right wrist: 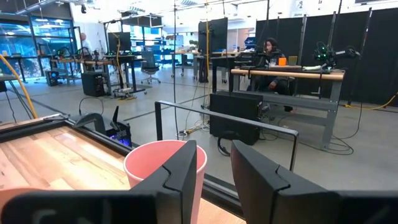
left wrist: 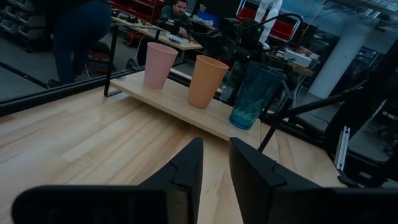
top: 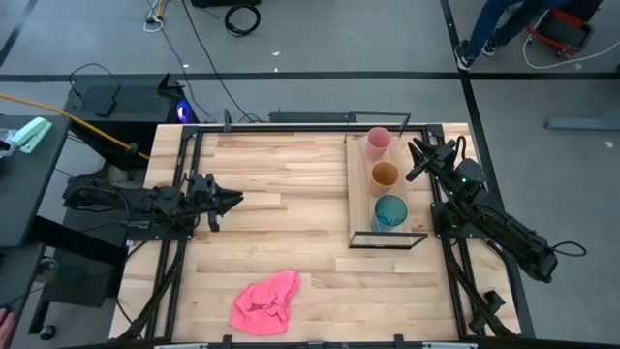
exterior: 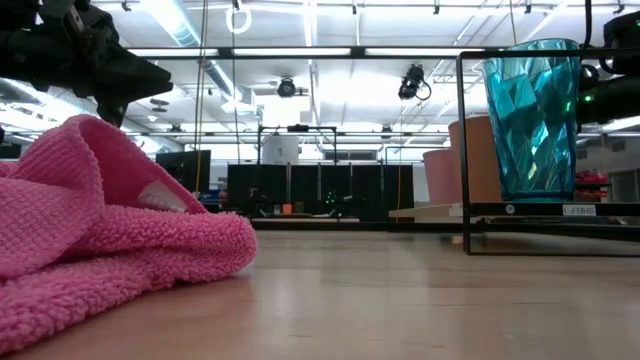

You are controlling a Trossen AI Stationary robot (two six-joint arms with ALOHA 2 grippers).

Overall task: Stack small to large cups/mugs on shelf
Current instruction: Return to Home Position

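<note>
Three cups stand upright in a row on the light-wood shelf [top: 360, 194] at the table's right: pink [top: 378, 142] farthest, orange [top: 385, 175] in the middle, teal [top: 390, 211] nearest. They also show in the left wrist view as pink [left wrist: 158, 64], orange [left wrist: 207, 81] and teal [left wrist: 255, 93]. My right gripper [top: 418, 157] hovers just right of the shelf beside the pink cup [right wrist: 158, 165], its fingers a narrow gap apart and empty. My left gripper [top: 232, 200] hangs over the table's left part, pointing at the shelf, also narrowly open and empty.
A crumpled pink cloth [top: 266, 302] lies near the table's front edge, left of the middle. It fills the left of the low view [exterior: 100, 230]. The shelf's black wire frame [top: 387, 239] rises at its near end. Bare planks lie between my left gripper and the shelf.
</note>
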